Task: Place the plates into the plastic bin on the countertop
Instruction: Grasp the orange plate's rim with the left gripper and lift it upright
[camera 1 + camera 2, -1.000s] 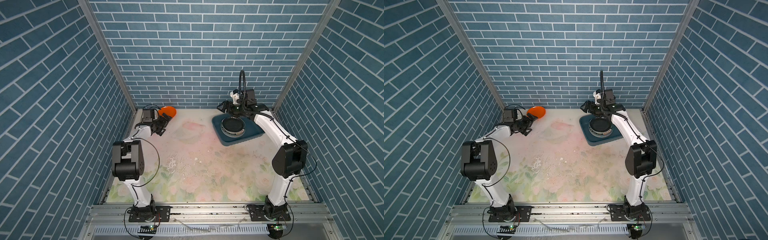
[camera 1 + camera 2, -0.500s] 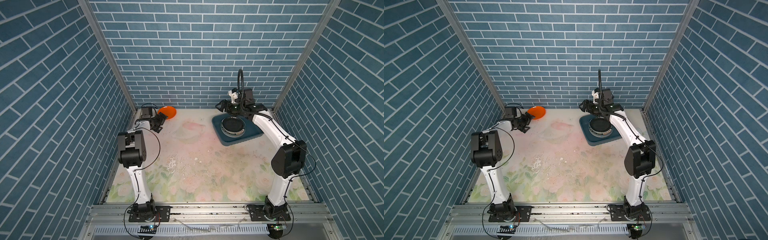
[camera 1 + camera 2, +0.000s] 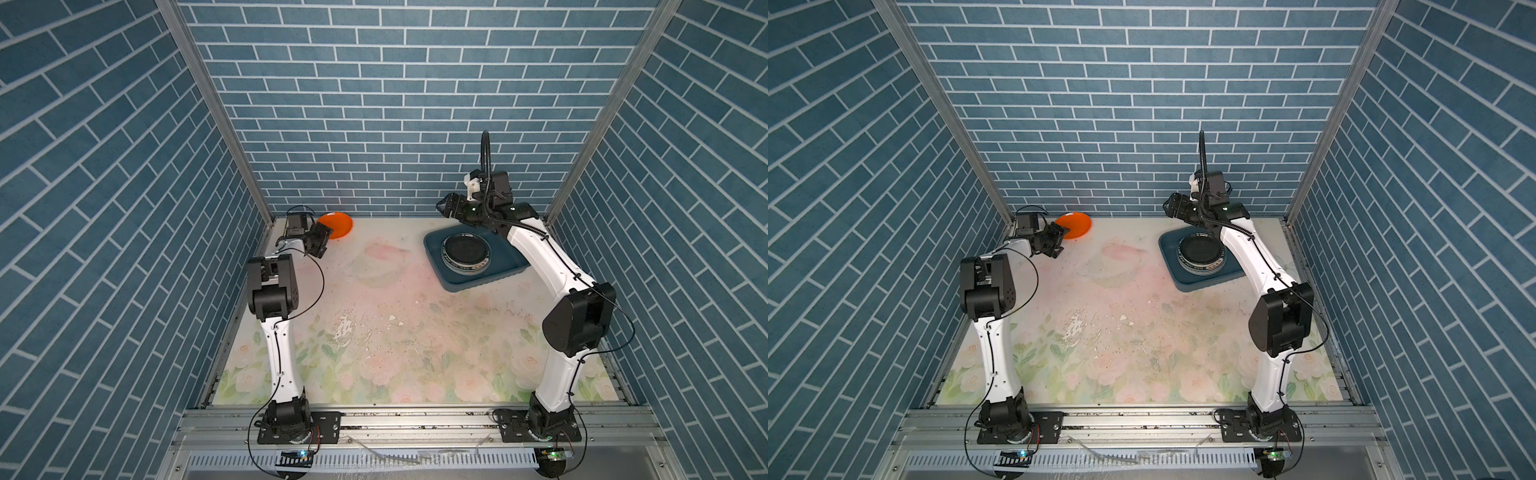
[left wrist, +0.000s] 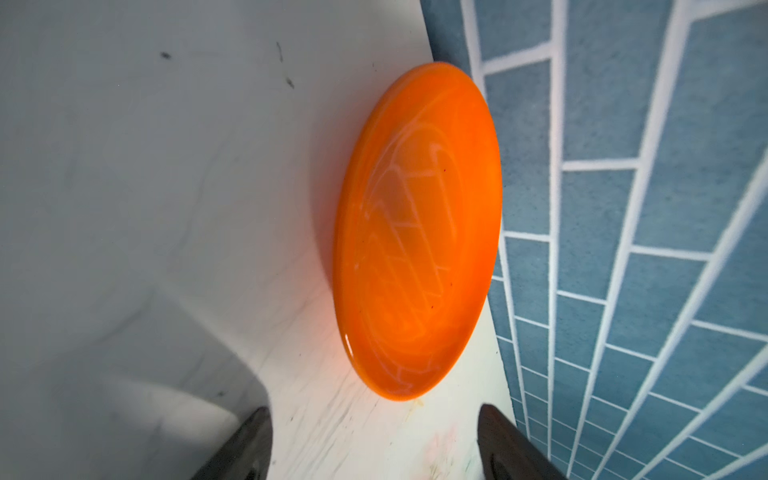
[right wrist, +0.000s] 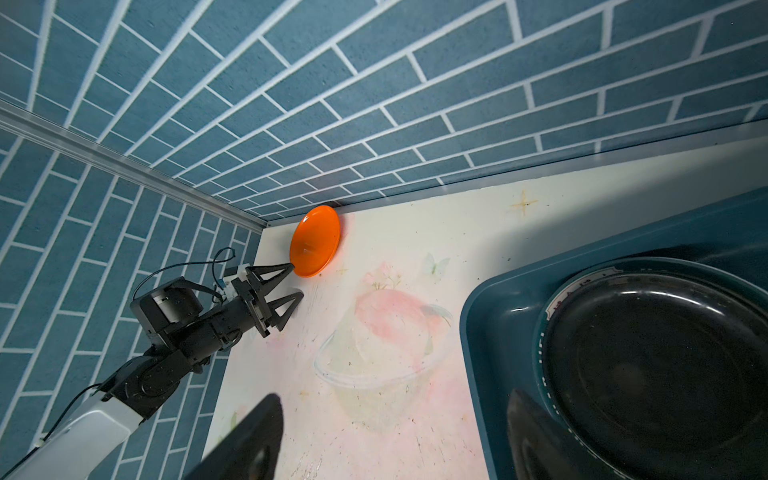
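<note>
1 glossy, plain orange plate [image 4: 419, 232] leans tilted against the back wall [image 3: 374, 124] in the far left corner of the bench [image 3: 374, 332], mirroring the brick lines. The left claw [image 5: 296, 280] sits just before its rim, jaws apart and empty. The dark teal bin [image 3: 478, 283], far right, holds a stack topped by a black plate [image 3: 465, 250]. The right claw [image 3: 442, 206] hovers spread and empty near its far rim.

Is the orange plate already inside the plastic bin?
No, the orange plate rests on the countertop by the back wall, apart from the plastic bin.
</note>
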You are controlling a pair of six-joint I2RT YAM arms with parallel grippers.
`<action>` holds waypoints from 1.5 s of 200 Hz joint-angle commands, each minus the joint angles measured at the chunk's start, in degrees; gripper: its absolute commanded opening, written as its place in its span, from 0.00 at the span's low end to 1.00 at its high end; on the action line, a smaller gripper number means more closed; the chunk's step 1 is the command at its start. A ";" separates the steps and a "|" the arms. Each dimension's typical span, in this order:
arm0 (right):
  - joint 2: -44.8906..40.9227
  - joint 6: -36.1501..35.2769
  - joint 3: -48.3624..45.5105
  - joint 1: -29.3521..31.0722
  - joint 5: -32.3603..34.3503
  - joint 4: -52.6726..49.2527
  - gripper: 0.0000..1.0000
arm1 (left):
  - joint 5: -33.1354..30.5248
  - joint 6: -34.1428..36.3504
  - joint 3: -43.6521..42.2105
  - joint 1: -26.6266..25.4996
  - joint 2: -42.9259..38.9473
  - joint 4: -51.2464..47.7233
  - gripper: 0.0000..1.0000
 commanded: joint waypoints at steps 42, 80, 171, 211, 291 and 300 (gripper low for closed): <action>4.19 1.48 5.81 0.25 2.94 -5.28 0.84 | -1.90 -5.20 4.19 0.18 6.25 2.37 0.69; 4.83 2.27 6.64 0.33 4.38 -5.80 0.84 | -4.18 -6.74 4.31 0.14 7.26 0.87 0.53; 4.66 3.24 6.94 0.28 7.60 -6.95 0.83 | -5.58 -10.13 4.42 0.00 9.21 1.64 0.23; 4.39 3.50 6.55 0.33 8.50 -7.16 0.83 | -5.03 -10.44 3.87 0.00 8.55 2.89 0.12; 3.41 3.16 5.01 0.42 7.73 -5.43 0.83 | -4.52 -10.51 0.45 -0.22 3.70 3.72 0.05; 3.04 3.15 4.07 0.42 7.62 -4.73 0.83 | -4.49 -10.57 -0.88 -0.34 2.42 3.90 0.04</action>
